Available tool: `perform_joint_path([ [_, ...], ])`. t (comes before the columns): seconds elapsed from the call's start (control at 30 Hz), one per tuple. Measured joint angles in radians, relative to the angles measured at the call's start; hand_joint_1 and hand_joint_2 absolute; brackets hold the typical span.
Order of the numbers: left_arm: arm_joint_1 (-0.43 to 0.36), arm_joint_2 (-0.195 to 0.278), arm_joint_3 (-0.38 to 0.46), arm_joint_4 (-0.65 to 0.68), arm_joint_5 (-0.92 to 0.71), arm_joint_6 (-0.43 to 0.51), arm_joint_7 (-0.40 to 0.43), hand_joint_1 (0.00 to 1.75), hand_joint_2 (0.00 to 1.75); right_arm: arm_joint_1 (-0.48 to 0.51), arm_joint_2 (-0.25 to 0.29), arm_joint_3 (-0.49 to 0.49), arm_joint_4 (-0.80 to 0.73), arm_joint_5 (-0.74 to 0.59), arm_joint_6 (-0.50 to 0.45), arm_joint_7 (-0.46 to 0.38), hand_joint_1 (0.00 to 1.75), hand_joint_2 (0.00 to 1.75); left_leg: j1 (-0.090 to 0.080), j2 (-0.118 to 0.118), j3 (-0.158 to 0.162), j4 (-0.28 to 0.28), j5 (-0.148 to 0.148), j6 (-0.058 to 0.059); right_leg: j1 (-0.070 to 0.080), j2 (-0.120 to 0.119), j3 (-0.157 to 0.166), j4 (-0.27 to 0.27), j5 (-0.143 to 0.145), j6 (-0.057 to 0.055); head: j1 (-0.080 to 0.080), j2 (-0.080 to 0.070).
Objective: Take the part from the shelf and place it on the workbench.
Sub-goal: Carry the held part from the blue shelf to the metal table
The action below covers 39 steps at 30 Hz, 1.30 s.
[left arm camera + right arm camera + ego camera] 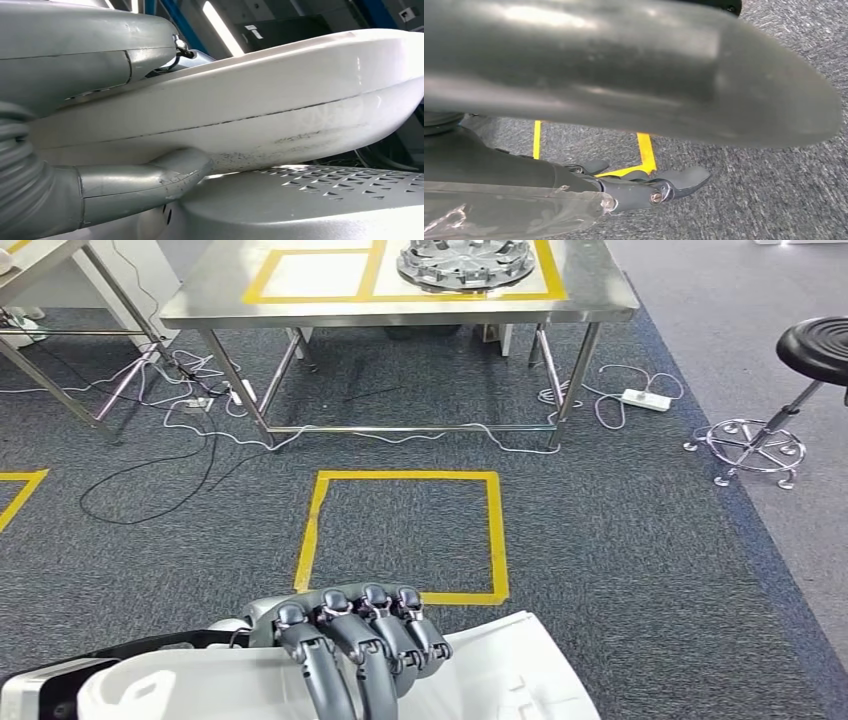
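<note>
The robot's left hand (350, 650) clamps a white moulded part (500, 670) low and near, close to its own body: dark fingers (330, 640) curl together over the part's top edge, and in the left wrist view the grey thumb (150, 180) presses up from underneath w/ the part (260, 115) sandwiched between. The part hangs over dark grey carpet, just on the near side of a yellow taped square (405, 535) on the floor. Further off stands the steel workbench (200, 300), marked w/ yellow tape; a grey slotted disc (465, 262) sits on its far right section. The right hand (644, 187) hangs above the carpet, fingers stretched out and apart, holding nothing. Cables (180, 430) and a white power strip (646, 398) trail around the bench legs; a black stool (810, 355) stands far right.
</note>
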Motion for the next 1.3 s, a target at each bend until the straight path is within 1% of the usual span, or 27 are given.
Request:
perform_joint_path([
  [0.03,0.000,0.001,0.000,0.000,0.000,0.000,0.000,1.75,1.75,0.000,0.000,0.000,0.000,0.000,0.000,0.000,0.00,0.00,0.000,0.000,-0.027,0.021,0.000,0.001,0.001,0.001,0.007,0.000,-0.006,-0.001,0.000,0.000],
  [0.07,0.000,0.001,0.000,0.000,0.000,0.000,0.000,1.75,1.75,0.001,0.000,0.000,0.000,0.000,0.000,0.000,0.00,0.00,0.000,0.000,-0.037,0.008,0.024,0.003,0.002,0.002,0.015,0.000,-0.013,-0.001,0.000,0.000],
  [0.13,0.000,0.001,0.000,0.000,-0.001,0.000,0.000,1.75,1.75,0.001,0.000,0.000,0.000,0.000,0.000,0.000,0.00,0.00,-0.001,0.000,-0.010,-0.103,0.126,0.012,0.002,0.005,0.036,-0.001,-0.027,0.002,-0.001,0.000],
  [0.17,0.000,0.001,0.000,0.000,-0.001,0.000,0.000,1.75,1.75,0.000,0.000,0.000,0.000,0.000,0.000,0.000,0.00,0.00,-0.003,0.000,0.009,-0.169,0.164,0.018,0.004,0.007,0.045,0.000,-0.035,0.006,-0.001,0.000],
  [0.2,0.000,0.001,0.000,0.000,-0.001,0.000,0.000,1.75,1.75,0.000,0.000,0.000,0.000,0.001,0.000,0.000,0.00,0.00,-0.004,0.000,0.025,-0.218,0.185,0.022,0.005,0.008,0.050,-0.001,-0.043,0.011,-0.002,0.000],
  [0.23,-0.001,0.001,0.000,0.000,-0.001,0.000,0.000,1.75,1.75,0.000,0.001,0.000,0.000,0.001,0.000,0.000,0.00,0.00,-0.006,0.000,0.033,-0.247,0.192,0.025,0.005,0.009,0.055,-0.002,-0.048,0.017,-0.002,0.000],
  [0.33,-0.001,0.000,0.000,0.000,-0.001,0.000,0.000,1.75,1.75,-0.001,0.001,0.000,0.000,0.002,0.000,0.000,0.00,0.00,-0.006,-0.002,0.050,-0.265,0.187,0.039,0.004,0.007,0.070,0.004,-0.057,0.037,-0.005,0.000],
  [0.37,-0.002,-0.001,0.000,0.000,-0.001,0.000,0.000,1.75,1.75,-0.001,0.002,0.000,0.000,0.003,0.000,0.000,0.00,0.00,-0.004,-0.002,0.060,-0.266,0.185,0.046,0.004,0.006,0.065,0.022,-0.067,0.041,-0.003,0.000],
  [0.4,-0.002,-0.002,0.000,0.000,-0.001,0.000,0.000,1.75,1.75,-0.002,0.002,0.000,0.000,0.003,0.000,0.000,0.00,0.00,-0.003,-0.002,0.069,-0.267,0.182,0.050,0.003,0.005,0.048,0.059,-0.086,0.045,-0.002,0.000],
  [0.47,-0.003,-0.002,-0.001,0.000,-0.001,0.000,0.000,1.75,1.75,-0.002,0.002,0.000,0.000,0.003,0.000,0.000,0.00,0.00,-0.003,-0.001,0.081,-0.268,0.170,0.055,0.003,0.004,-0.026,0.183,-0.136,0.051,0.002,0.000],
  [0.5,-0.002,-0.002,-0.001,0.000,-0.001,0.000,0.000,1.75,1.75,-0.001,0.002,0.000,0.001,0.003,0.000,0.000,0.00,0.00,-0.003,-0.002,0.086,-0.268,0.163,0.056,0.003,0.004,-0.067,0.241,-0.153,0.054,0.002,0.000],
  [0.53,-0.002,-0.002,-0.001,0.000,-0.001,0.000,0.000,1.75,1.75,0.001,0.002,0.000,0.001,0.004,0.000,0.000,0.00,0.00,-0.003,-0.003,0.093,-0.268,0.156,0.057,0.003,0.004,-0.097,0.272,-0.154,0.056,0.003,0.000],
  [0.57,-0.002,-0.002,-0.001,0.000,-0.001,0.000,0.000,1.75,1.75,0.002,0.002,0.000,0.001,0.004,0.000,0.000,0.00,0.00,-0.003,-0.004,0.102,-0.268,0.149,0.056,0.003,0.004,-0.109,0.267,-0.135,0.056,0.004,0.000],
  [0.6,-0.001,-0.002,-0.001,0.000,-0.001,0.000,0.000,1.75,1.75,0.002,0.002,0.000,0.001,0.004,0.000,0.000,0.00,0.00,-0.003,-0.005,0.114,-0.268,0.141,0.054,0.003,0.004,-0.101,0.222,-0.096,0.055,0.004,0.000],
  [0.67,-0.001,-0.002,-0.001,0.000,-0.001,0.000,0.000,1.75,1.75,0.003,0.002,0.000,0.000,0.004,0.000,0.000,0.00,0.00,-0.003,-0.005,0.139,-0.267,0.122,0.047,0.003,0.003,-0.059,0.088,-0.008,0.050,0.004,0.000],
  [0.7,-0.002,-0.002,-0.001,0.000,-0.001,0.000,0.000,1.75,1.75,0.002,0.002,0.000,0.001,0.004,0.000,0.000,0.00,0.00,-0.004,-0.005,0.148,-0.267,0.115,0.042,0.005,0.002,-0.041,0.038,0.014,0.044,0.004,0.000],
  [0.73,-0.002,-0.002,-0.001,0.000,-0.001,0.000,0.000,1.75,1.75,0.002,0.002,0.000,0.001,0.005,0.000,0.000,0.00,0.00,-0.005,-0.005,0.152,-0.269,0.109,0.037,0.006,0.001,-0.031,0.012,0.024,0.037,0.003,0.000],
  [0.83,-0.002,-0.002,0.000,0.000,-0.001,0.000,0.000,1.75,1.75,0.002,0.002,0.001,0.001,0.006,0.001,0.000,0.00,0.00,-0.007,-0.006,0.157,-0.263,0.104,0.021,0.006,0.003,-0.017,0.001,0.022,0.014,0.003,0.000],
  [0.9,-0.003,-0.002,0.000,0.000,-0.001,0.000,0.000,1.75,1.75,0.002,0.002,0.001,0.001,0.006,0.002,0.000,0.00,0.00,-0.007,-0.005,0.130,-0.205,0.091,0.012,0.004,0.004,-0.003,-0.003,0.015,0.003,0.001,0.000],
  [1.0,-0.003,0.000,0.000,0.000,-0.001,0.000,0.000,1.75,1.75,0.001,0.002,0.001,0.001,0.007,0.002,-0.001,0.00,0.00,-0.005,-0.005,0.010,-0.025,0.025,0.003,0.004,0.003,0.014,-0.006,-0.002,-0.005,0.000,0.000],
  [1.03,-0.002,0.000,0.000,0.000,-0.001,0.000,0.000,1.75,1.75,0.001,0.002,0.001,0.001,0.008,0.002,-0.002,0.00,0.00,-0.005,-0.005,-0.025,0.012,0.013,0.002,0.004,0.003,0.022,-0.006,-0.010,-0.006,-0.001,0.000],
  [1.07,-0.001,0.001,0.000,0.000,-0.001,0.000,0.000,1.75,1.75,0.001,0.002,0.001,0.001,0.008,0.003,-0.003,0.00,0.00,-0.005,-0.004,-0.045,0.018,0.022,0.003,0.004,0.004,0.032,-0.006,-0.018,-0.005,-0.001,0.000],
  [1.1,-0.001,0.001,0.000,0.000,-0.001,0.000,0.000,1.75,1.75,0.001,0.002,0.001,0.001,0.008,0.003,-0.003,0.00,0.00,-0.005,-0.004,-0.048,-0.010,0.052,0.004,0.004,0.005,0.045,-0.006,-0.027,-0.004,-0.001,0.000],
  [1.17,-0.001,0.002,0.000,0.001,-0.001,0.000,0.000,1.75,1.75,0.001,0.002,0.001,0.001,0.008,0.003,-0.005,0.00,0.00,-0.006,-0.004,-0.024,-0.127,0.152,0.011,0.004,0.006,0.073,-0.006,-0.048,0.001,-0.001,0.000],
  [1.2,0.000,0.003,0.000,0.001,-0.002,0.000,0.000,1.75,1.75,0.001,0.002,0.001,0.001,0.008,0.003,-0.005,0.00,0.00,-0.006,-0.003,-0.011,-0.186,0.188,0.015,0.006,0.007,0.082,-0.005,-0.059,0.005,-0.002,0.000],
  [1.23,0.000,0.003,0.000,0.001,-0.003,0.000,0.000,1.75,1.75,0.000,0.002,0.001,0.001,0.008,0.004,-0.006,0.00,0.00,-0.008,-0.002,-0.001,-0.227,0.211,0.019,0.007,0.008,0.089,-0.007,-0.070,0.011,-0.002,0.000],
  [1.3,-0.001,0.003,0.000,0.002,-0.005,0.000,-0.001,1.75,1.75,-0.001,0.003,0.001,0.001,0.008,0.005,-0.006,0.00,0.00,-0.010,-0.004,0.010,-0.259,0.214,0.029,0.008,0.007,0.104,-0.007,-0.082,0.026,-0.003,0.000],
])
